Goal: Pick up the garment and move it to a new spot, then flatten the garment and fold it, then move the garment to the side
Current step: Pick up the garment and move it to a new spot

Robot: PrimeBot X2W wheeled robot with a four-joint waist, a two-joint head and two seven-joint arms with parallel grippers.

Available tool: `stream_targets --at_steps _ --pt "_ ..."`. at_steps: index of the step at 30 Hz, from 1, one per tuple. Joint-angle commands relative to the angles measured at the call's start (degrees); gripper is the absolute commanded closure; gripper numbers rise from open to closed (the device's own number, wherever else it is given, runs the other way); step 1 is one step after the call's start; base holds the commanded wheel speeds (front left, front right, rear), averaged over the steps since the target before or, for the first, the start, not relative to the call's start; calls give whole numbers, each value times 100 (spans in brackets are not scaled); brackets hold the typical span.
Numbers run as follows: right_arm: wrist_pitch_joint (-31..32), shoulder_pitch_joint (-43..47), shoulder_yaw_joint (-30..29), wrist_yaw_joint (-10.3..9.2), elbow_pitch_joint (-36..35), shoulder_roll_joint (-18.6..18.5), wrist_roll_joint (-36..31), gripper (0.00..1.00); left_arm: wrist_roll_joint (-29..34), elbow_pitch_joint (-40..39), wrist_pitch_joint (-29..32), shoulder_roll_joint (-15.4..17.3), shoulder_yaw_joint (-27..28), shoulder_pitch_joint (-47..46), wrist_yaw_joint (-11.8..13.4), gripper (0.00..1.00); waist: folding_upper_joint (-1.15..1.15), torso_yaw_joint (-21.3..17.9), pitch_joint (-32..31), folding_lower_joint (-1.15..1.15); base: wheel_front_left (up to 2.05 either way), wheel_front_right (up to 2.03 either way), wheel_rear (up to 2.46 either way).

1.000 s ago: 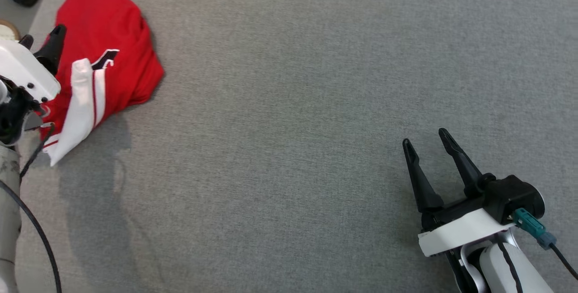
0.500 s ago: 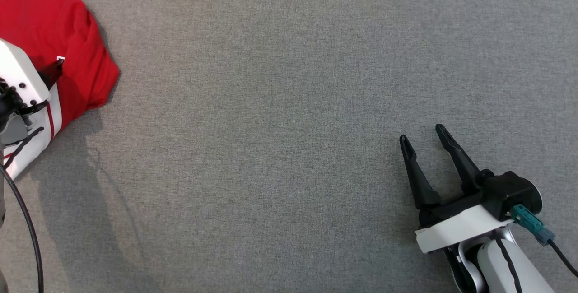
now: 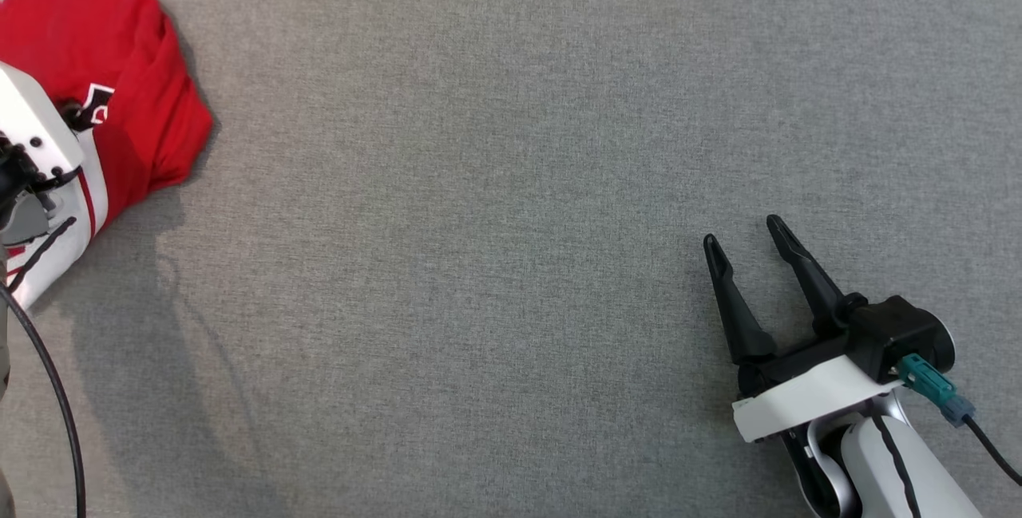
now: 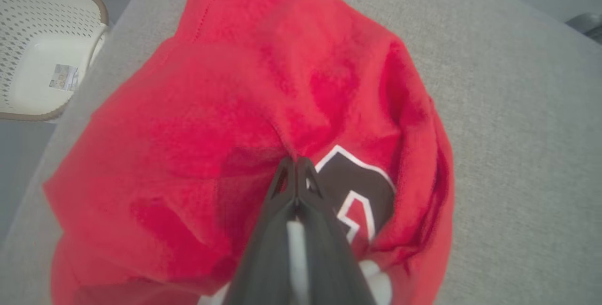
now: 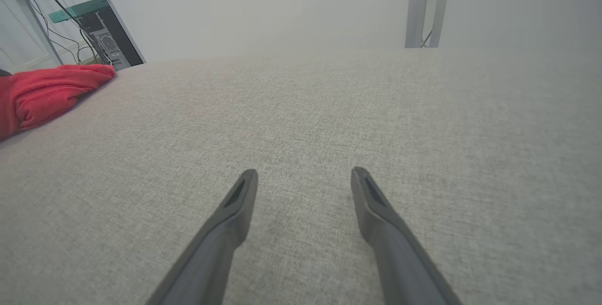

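My left claw (image 4: 296, 163) is clenched, its 2 dark fingers pressed together with their tips buried in a pucker of the garment (image 4: 211, 107). The red cloth gathers into creases that meet right at those tips, so I am grasping a fold of it. Just to the right of my fingers in the left wrist view lies the black emblem with its white outline (image 4: 364, 192), and the rest of the cloth bulges up beyond and on both sides of the claw.

The garment (image 3: 104, 47) sits bunched at the far left corner of the grey fabric surface (image 3: 511, 183), with a white panel edged by a red stripe (image 3: 80, 219) trailing toward me under my left wrist. Past the left edge of the surface stands a pale perforated basket (image 4: 42, 60).

My right claw (image 3: 742, 232) is released, its 2 fingers spread wide and empty, hovering low over bare grey fabric near the right edge and well apart from the garment. From the right wrist view the red heap (image 5: 47, 89) lies far off to the left.
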Motion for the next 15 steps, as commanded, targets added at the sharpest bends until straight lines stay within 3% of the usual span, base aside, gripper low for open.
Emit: stream_targets --at_steps 1,8,15 --pt "-28 -29 0 1 20 -19 37 0 -29 -22 -176 42 8 -82 -42 100 0 16 -76 0 0 0 0" --pt "-28 89 5 1 87 44 59 0 -159 -50 -904 17 153 -25 -117 100 0 55 -425 0 0 0 0" --pt "-28 251 -6 1 182 142 75 0 -253 -270 -2094 -53 168 98 -230 100 0 113 -996 0 0 0 0"
